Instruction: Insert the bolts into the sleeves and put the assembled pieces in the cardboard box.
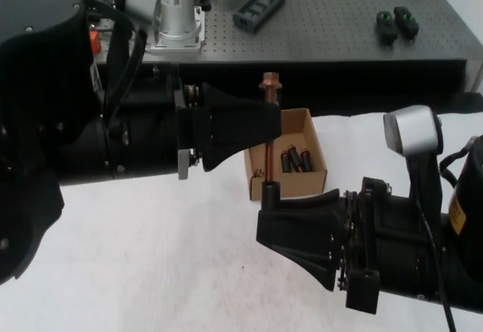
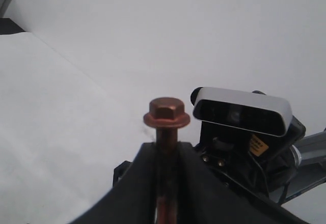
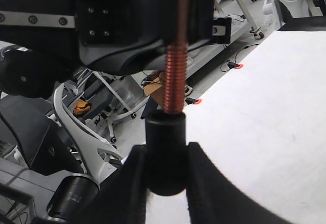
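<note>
My left gripper (image 1: 266, 124) is shut on a copper bolt (image 1: 268, 132) and holds it upright above the white cloth, its hex head (image 2: 166, 113) on top. The bolt's threaded end (image 3: 175, 84) reaches down into the mouth of a black sleeve (image 3: 164, 152). My right gripper (image 1: 269, 196) is shut on that sleeve (image 1: 270, 190) right below the left one. Just behind both stands the open cardboard box (image 1: 315, 175), with three black assembled pieces (image 1: 295, 158) lying inside.
White cloth (image 1: 151, 256) covers the bench in front. Behind it a perforated metal table (image 1: 332, 23) carries a dark slotted tray (image 1: 259, 6), two black parts (image 1: 396, 24) and a silver arm base (image 1: 175, 15).
</note>
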Controlling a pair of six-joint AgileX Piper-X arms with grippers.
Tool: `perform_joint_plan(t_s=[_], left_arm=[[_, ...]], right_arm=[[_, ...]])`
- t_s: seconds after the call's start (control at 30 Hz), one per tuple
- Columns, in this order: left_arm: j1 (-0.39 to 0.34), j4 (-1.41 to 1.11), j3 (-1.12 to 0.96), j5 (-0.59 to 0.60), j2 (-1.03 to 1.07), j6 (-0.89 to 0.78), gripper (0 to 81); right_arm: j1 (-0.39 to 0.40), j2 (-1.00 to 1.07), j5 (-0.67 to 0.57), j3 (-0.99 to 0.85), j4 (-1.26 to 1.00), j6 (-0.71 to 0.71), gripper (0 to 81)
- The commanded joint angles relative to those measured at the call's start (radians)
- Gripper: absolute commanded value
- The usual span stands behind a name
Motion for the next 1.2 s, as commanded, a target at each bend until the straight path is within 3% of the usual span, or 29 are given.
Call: perform_joint_plan(t_s=[0.0, 0.53, 0.63, 0.73, 0.8, 1.03, 1.1, 1.17], left_arm=[[0.0, -0.006, -0.003, 0.046, -0.001, -0.02, 0.7], [0.0, -0.006, -0.003, 0.056, -0.001, 0.017, 0.7], [0.0, -0.006, -0.003, 0.069, -0.001, 0.059, 14.3], [0.0, -0.006, -0.003, 0.047, -0.001, 0.091, 41.4], [0.0, -0.004, -0.003, -0.013, -0.001, 0.091, 51.0], [0.0, 0.036, -0.003, -0.278, -0.001, 0.158, 49.4], [0.0, 0.066, -0.003, -0.369, -0.001, 0.166, 42.4], [0.0, 0.106, -0.003, -0.457, -0.004, 0.166, 29.2]], right_arm=[[-0.008, 0.001, 0.014, -0.006, -0.045, 0.004, 1.3], [-0.008, 0.001, 0.012, -0.006, -0.103, 0.019, 1.3], [-0.014, 0.001, 0.018, -0.006, -0.1, 0.019, 1.3], [-0.04, 0.001, 0.033, -0.006, -0.1, -0.001, 1.3], [-0.07, 0.001, 0.066, -0.006, -0.1, -0.032, 1.3], [-0.227, 0.133, 0.217, -0.126, 0.079, -0.238, 1.3], [-0.258, 0.224, 0.261, -0.202, 0.136, -0.298, 1.3], [-0.278, 0.343, 0.305, -0.298, 0.188, -0.346, 1.3]])
